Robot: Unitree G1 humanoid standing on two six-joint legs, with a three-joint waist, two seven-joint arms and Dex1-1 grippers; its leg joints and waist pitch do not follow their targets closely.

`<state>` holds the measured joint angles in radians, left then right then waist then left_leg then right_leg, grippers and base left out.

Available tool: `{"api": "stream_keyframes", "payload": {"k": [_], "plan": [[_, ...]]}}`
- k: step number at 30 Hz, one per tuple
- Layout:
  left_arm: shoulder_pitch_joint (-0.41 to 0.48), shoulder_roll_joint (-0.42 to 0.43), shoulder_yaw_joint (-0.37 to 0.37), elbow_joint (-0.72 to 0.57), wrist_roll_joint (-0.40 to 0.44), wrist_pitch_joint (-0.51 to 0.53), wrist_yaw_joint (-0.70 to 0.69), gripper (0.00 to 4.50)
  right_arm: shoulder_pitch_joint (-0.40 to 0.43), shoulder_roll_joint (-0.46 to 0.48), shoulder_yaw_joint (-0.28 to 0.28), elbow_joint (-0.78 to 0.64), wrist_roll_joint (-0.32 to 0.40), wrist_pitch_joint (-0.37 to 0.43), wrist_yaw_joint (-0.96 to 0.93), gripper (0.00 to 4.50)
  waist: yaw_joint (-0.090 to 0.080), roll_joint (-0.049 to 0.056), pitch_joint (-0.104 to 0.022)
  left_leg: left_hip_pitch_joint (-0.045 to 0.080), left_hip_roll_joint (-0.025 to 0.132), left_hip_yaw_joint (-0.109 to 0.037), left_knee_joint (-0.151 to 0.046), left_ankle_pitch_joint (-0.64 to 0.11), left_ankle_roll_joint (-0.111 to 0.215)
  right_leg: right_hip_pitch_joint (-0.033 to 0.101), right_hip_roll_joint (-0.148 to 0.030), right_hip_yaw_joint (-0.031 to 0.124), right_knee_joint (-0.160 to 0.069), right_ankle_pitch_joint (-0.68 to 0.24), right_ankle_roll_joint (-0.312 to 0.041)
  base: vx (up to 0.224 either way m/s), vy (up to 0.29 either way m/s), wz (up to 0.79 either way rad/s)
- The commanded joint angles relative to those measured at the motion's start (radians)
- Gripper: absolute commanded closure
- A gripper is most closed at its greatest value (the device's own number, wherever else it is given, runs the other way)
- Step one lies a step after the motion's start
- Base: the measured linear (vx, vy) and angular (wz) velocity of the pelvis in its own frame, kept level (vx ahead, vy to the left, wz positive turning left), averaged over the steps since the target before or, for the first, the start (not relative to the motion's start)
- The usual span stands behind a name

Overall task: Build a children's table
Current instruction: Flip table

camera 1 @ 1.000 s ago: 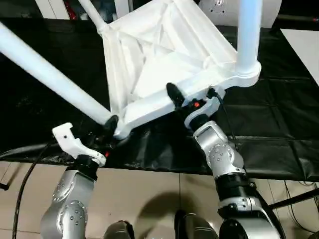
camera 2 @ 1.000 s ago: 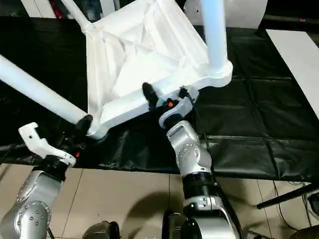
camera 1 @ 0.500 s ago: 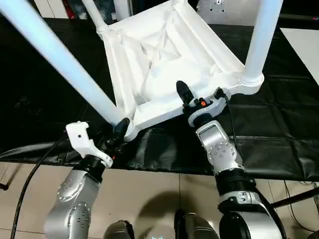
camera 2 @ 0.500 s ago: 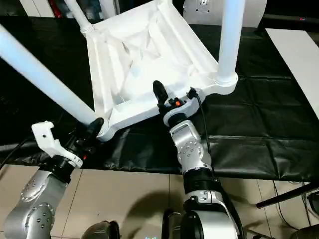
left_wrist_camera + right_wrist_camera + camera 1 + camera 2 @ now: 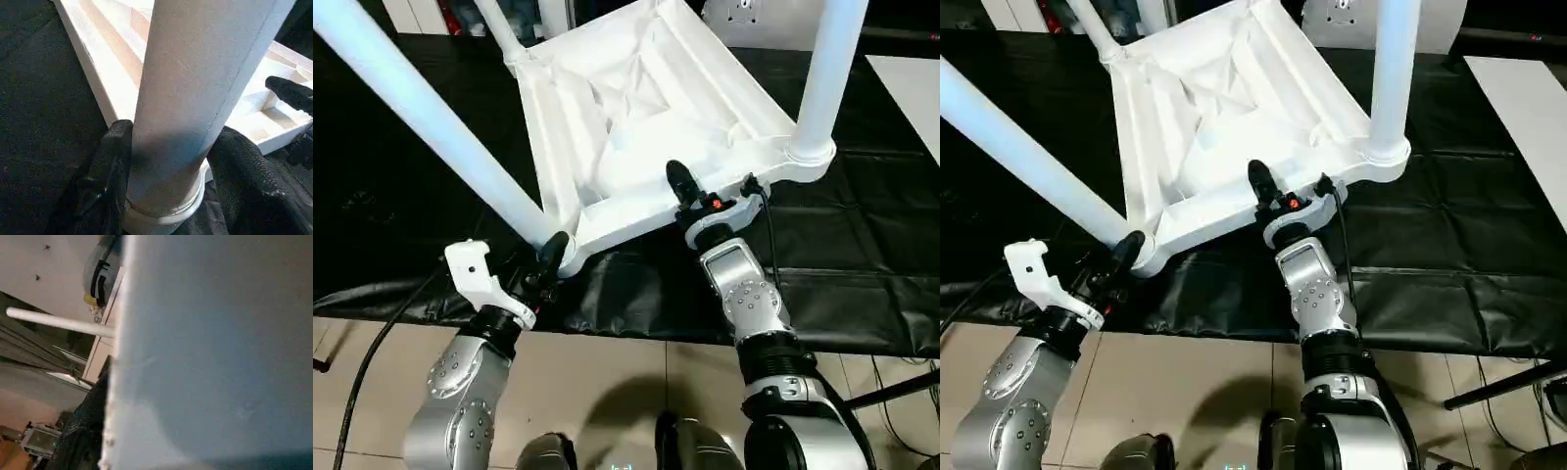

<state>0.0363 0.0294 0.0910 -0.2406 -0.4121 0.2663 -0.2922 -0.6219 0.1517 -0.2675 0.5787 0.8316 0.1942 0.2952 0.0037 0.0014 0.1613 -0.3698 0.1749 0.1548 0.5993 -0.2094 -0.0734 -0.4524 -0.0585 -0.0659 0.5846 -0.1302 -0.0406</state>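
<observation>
The children's table [image 5: 636, 108] lies upside down and tilted on the black work table, ribbed underside facing me. Three white legs stand in its corner sockets: one slanting up to the left [image 5: 431, 108], one upright on the right [image 5: 822, 69], one at the far corner [image 5: 499, 24]. My left gripper [image 5: 168, 161] is shut on the slanting leg just above its near-left socket, a black finger [image 5: 112, 171] on each side. My right gripper [image 5: 690, 201] is on the near rim of the top, one finger [image 5: 680, 184] over the inside, the other hidden beneath.
The black-covered work table [image 5: 862, 225] ends just behind my wrists, with tiled floor [image 5: 626, 382] below. A white panel [image 5: 911, 88] lies at the far right. A black cable [image 5: 372, 343] hangs from my left arm.
The table has tipped: the slanting leg swung more upright as my left arm moved slightly right with it. My right gripper has closed in on the near rim.
</observation>
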Motion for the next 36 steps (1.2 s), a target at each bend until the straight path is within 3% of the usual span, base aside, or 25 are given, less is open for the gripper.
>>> {"api": "stream_keyframes", "payload": {"k": [1, 2, 4, 5, 6, 7, 11, 20, 22, 26, 31, 36], "plan": [[0.019, -0.001, -0.091, 0.055, 0.019, 0.043, -0.04, 2.41, -0.14, 0.175, 0.045, -0.047, 0.009, 0.017, 0.054, 2.3, 0.0, -0.014, -0.087, -0.005, 0.033, 0.005, -0.063, -0.046, 0.156, 0.077, -0.062, 0.044, -0.061, -0.29, -0.167, 0.0, 0.0, 0.0], [0.018, 0.005, -0.087, 0.054, 0.011, 0.048, -0.049, 2.41, -0.141, 0.167, 0.045, -0.05, 0.011, 0.018, 0.051, 2.33, 0.0, -0.014, -0.086, -0.005, 0.033, 0.005, -0.063, -0.044, 0.157, 0.076, -0.062, 0.044, -0.061, -0.291, -0.165, 0.0, 0.0, 0.0], [0.02, 0.017, -0.081, 0.047, 0.003, 0.052, -0.06, 1.85, -0.145, 0.155, 0.04, -0.055, 0.012, 0.013, 0.042, 2.39, 0.0, -0.013, -0.087, -0.005, 0.032, 0.005, -0.062, -0.04, 0.156, 0.077, -0.062, 0.045, -0.06, -0.285, -0.167, 0.0, 0.0, 0.0], [0.023, 0.025, -0.076, 0.042, 0.002, 0.048, -0.065, 1.85, -0.147, 0.147, 0.037, -0.058, 0.013, 0.008, 0.036, 2.39, 0.0, -0.007, -0.088, -0.004, 0.032, 0.005, -0.061, -0.034, 0.158, 0.076, -0.061, 0.044, -0.06, -0.275, -0.171, 0.0, 0.0, 0.0], [0.027, 0.031, -0.072, 0.033, -0.01, 0.055, -0.076, 1.71, -0.151, 0.138, 0.029, -0.06, 0.016, 0.002, 0.029, 2.39, 0.0, -0.007, -0.088, -0.004, 0.032, 0.005, -0.061, -0.034, 0.158, 0.076, -0.061, 0.044, -0.06, -0.275, -0.171, 0.0, 0.0, 0.0], [0.032, 0.041, -0.069, 0.021, -0.024, 0.061, -0.092, 1.71, -0.156, 0.127, 0.02, -0.062, 0.018, -0.007, 0.02, 2.39, 0.0, -0.003, -0.092, -0.005, 0.033, 0.003, -0.061, -0.02, 0.157, 0.079, -0.062, 0.044, -0.053, -0.252, -0.182, 0.0, 0.0, 0.0], [0.045, 0.062, -0.059, -0.003, -0.04, 0.059, -0.12, 1.71, -0.162, 0.096, 0.008, -0.07, 0.014, -0.035, 0.008, 2.43, -0.011, -0.006, -0.094, -0.008, 0.032, 0.005, -0.058, -0.004, 0.171, 0.082, -0.061, 0.044, -0.049, -0.205, -0.207, 0.0, 0.0, 0.0], [0.053, 0.068, -0.041, -0.008, -0.056, 0.03, -0.131, 1.71, -0.162, 0.069, -0.002, -0.093, 0.007, -0.054, -0.006, 2.48, -0.015, -0.005, -0.096, -0.006, 0.034, 0.006, -0.057, -0.005, 0.174, 0.083, -0.059, 0.044, -0.048, -0.199, -0.218, 0.0, 0.0, 0.0], [0.051, 0.071, -0.043, -0.01, -0.062, 0.035, -0.139, 1.71, -0.162, 0.065, -0.003, -0.092, 0.003, -0.057, -0.006, 2.48, -0.015, -0.009, -0.096, -0.006, 0.034, 0.006, -0.057, -0.001, 0.175, 0.084, -0.06, 0.045, -0.045, -0.195, -0.219, 0.0, 0.0, 0.0], [0.05, 0.084, -0.048, -0.011, -0.061, 0.031, -0.16, 1.71, -0.15, 0.067, 0.005, -0.111, -0.004, -0.051, -0.006, 2.48, -0.016, -0.006, -0.093, -0.005, 0.034, 0.007, -0.056, 0.002, 0.182, 0.082, -0.059, 0.044, -0.047, -0.191, -0.219, 0.0, 0.0, 0.0], [0.014, 0.098, -0.055, 0.04, -0.059, -0.036, -0.226, 1.71, -0.125, 0.069, 0.003, -0.136, 0.013, -0.034, -0.005, 2.48, -0.015, -0.008, -0.091, -0.003, 0.032, 0.006, -0.057, 0.01, 0.187, 0.08, -0.058, 0.045, -0.048, -0.183, -0.218, 0.0, 0.0, 0.0], [-0.038, 0.125, -0.058, 0.129, -0.049, -0.078, -0.299, 1.71, -0.106, 0.069, 0.01, -0.141, 0.018, -0.012, 0.006, 2.48, -0.012, -0.002, -0.089, 0.002, 0.033, 0.006, -0.059, 0.004, 0.187, 0.078, -0.058, 0.045, -0.046, -0.165, -0.228, 0.0, 0.0, 0.0]]}}
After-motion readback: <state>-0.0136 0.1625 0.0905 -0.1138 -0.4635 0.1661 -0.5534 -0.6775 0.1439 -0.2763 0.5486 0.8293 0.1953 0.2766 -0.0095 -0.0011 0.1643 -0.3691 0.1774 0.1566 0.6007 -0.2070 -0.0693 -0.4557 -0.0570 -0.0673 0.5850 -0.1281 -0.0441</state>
